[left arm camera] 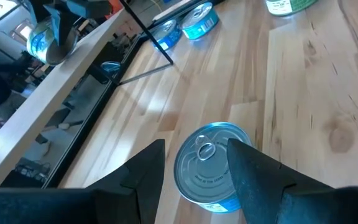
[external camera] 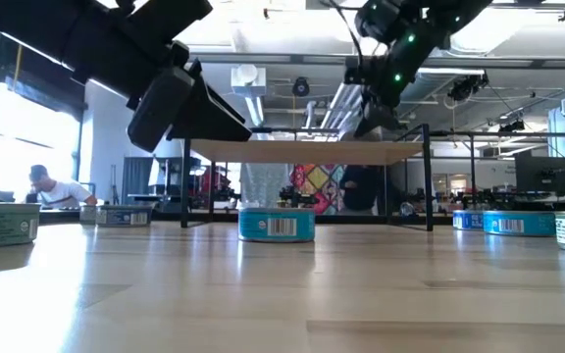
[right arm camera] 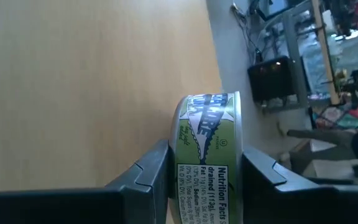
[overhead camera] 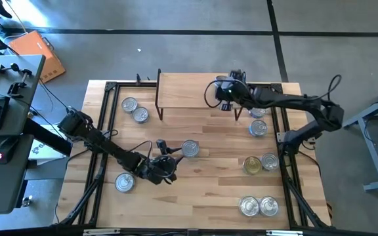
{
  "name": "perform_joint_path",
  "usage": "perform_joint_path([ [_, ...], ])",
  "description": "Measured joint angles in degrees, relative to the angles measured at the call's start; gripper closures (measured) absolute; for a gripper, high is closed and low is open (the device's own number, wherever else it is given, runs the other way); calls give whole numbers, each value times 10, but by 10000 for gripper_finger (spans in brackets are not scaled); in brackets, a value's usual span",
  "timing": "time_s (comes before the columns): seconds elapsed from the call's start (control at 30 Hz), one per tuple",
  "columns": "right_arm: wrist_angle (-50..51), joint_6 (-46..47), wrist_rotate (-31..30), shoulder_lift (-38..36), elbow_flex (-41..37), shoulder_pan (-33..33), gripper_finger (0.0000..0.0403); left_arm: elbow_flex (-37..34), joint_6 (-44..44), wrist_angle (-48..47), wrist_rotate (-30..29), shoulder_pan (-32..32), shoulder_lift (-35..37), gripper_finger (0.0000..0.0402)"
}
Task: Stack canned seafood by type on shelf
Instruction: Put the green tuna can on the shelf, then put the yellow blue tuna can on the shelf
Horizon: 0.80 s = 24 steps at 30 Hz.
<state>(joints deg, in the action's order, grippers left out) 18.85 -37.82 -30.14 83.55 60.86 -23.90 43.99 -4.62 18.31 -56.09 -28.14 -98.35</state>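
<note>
The shelf [overhead camera: 189, 92], a light-wood board on black legs, stands at the table's far middle. Over its right part my right gripper [overhead camera: 223, 92] is shut on a green-labelled can [right arm camera: 207, 155], also seen in the left wrist view as a can [left arm camera: 47, 38] above the board. My left gripper [overhead camera: 173, 157] hangs open above the table's near middle. Its fingers frame a blue-labelled, silver-topped can [left arm camera: 209, 167] that stands upright on the tabletop below and ahead of them [external camera: 277, 224], untouched. My right gripper pinches the green-labelled can between its two fingers, one on each flat end, so the side label [right arm camera: 211, 180] faces the wrist camera. The fingers slant down from the table's right side. The can is on edge, lifted clear above the shelf board [right arm camera: 92, 81].
Two cans [overhead camera: 135, 110] stand by the shelf's left legs, and two [overhead camera: 258, 124] by its right legs. One can [overhead camera: 124, 182] is near the left arm. A gold-topped can [overhead camera: 252, 164] and a silver one [overhead camera: 270, 162] stand at right, two more [overhead camera: 258, 206] near right.
</note>
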Motion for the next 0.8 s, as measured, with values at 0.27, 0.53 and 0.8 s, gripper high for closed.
perform_joint_path([
  [0.27, 24, -15, -62, 12, 1, -11, 273, 0, 1, 0, 0, 0, 0, 237],
  [0.53, 100, 31, -28, -24, 23, -10, 188, 0, 2, 0, 2, 0, 0, 237],
  [0.8, 122, 100, 17, -28, 67, -10, 182, 0, 12, 0, 2, 0, 0, 237],
])
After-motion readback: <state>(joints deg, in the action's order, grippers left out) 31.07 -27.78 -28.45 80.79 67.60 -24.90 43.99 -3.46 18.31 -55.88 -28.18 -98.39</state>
